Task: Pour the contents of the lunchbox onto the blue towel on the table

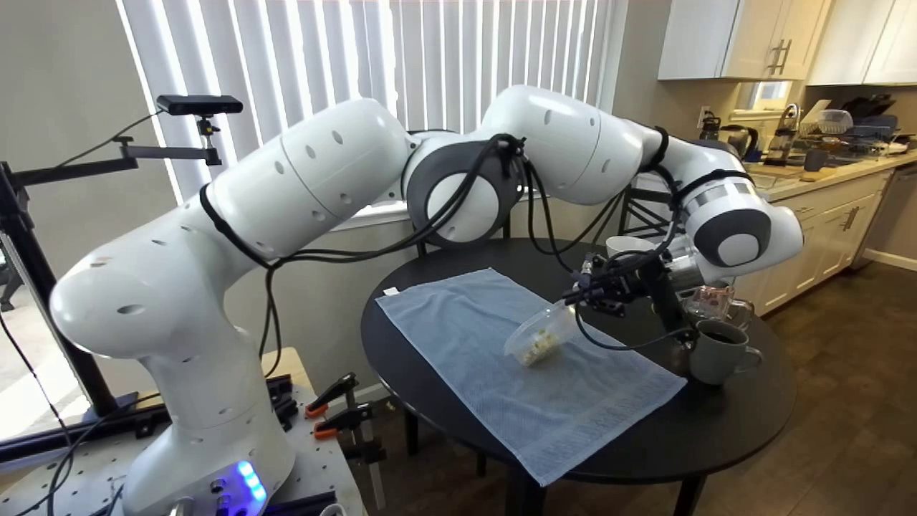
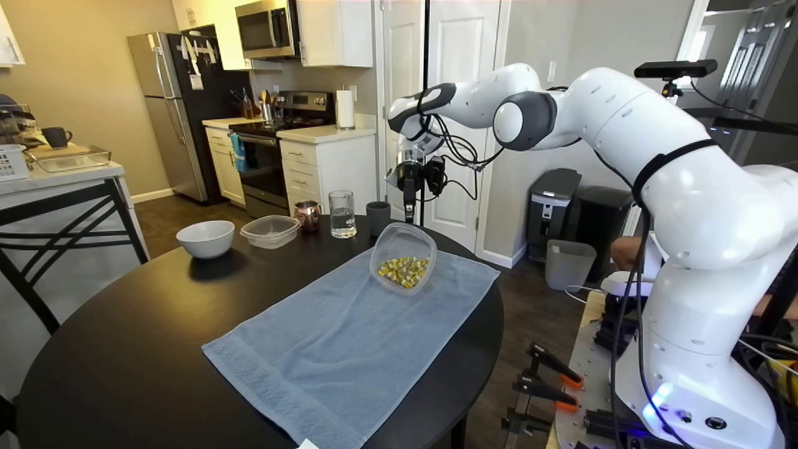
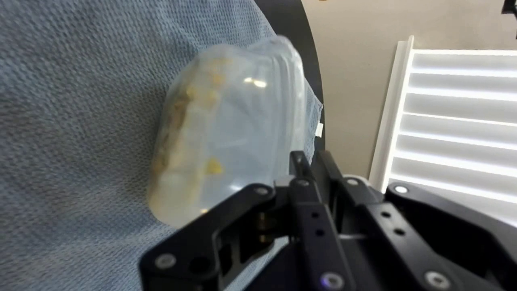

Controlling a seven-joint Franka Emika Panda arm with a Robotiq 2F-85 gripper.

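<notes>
The lunchbox, a see-through shallow container, is tilted steeply over the light-blue towel. In an exterior view the open side of the lunchbox faces the camera. The contents, yellow and whitish bits, lie in its lower part. The contents also show blurred through the wall in the wrist view. My gripper is shut on the upper rim of the lunchbox; the fingers hide the grip point. I cannot tell whether the lower edge touches the towel. The towel lies on the dark round table.
A white bowl, another clear container, a copper mug, a glass of water and a dark grey cup stand along the table's edge. The grey cup is close to the wrist. A chair stands beside the table.
</notes>
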